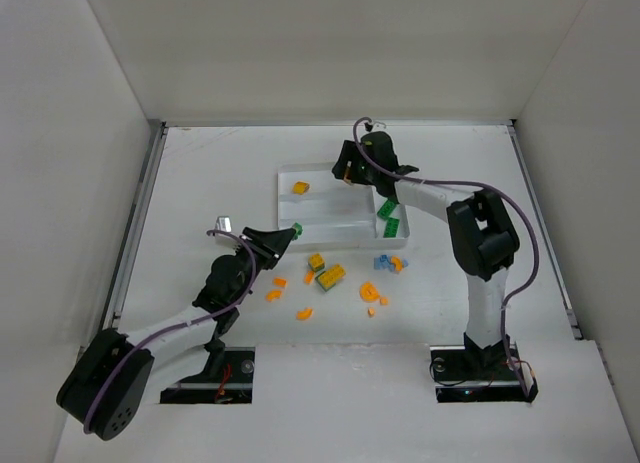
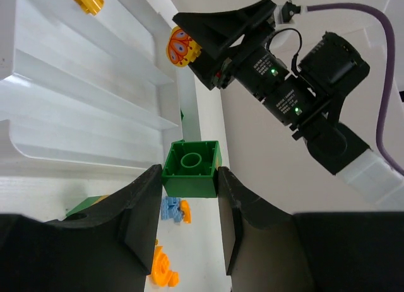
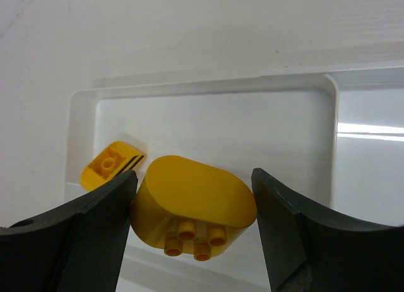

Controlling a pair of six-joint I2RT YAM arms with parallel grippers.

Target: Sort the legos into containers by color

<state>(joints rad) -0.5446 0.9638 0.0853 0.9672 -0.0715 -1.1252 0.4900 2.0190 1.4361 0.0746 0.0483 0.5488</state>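
Observation:
My left gripper [image 1: 286, 235] is shut on a green brick [image 2: 190, 169] and holds it in the air at the near left corner of the white tray [image 1: 330, 219]. My right gripper [image 1: 347, 171] holds a rounded yellow piece [image 3: 192, 204], studs down, over the tray's far section [image 3: 252, 122]. The left wrist view shows that piece [image 2: 182, 46] at the right fingertips. A yellow brick [image 3: 110, 166] lies in that section. Green bricks [image 1: 390, 215] lie in the narrow end section.
Loose legos lie on the table before the tray: two yellow bricks [image 1: 330, 275], each on a green one [image 1: 317, 263], light-blue pieces [image 1: 383, 262] and orange bits [image 1: 275, 295], [image 1: 303, 312], [image 1: 368, 293]. White walls enclose the table.

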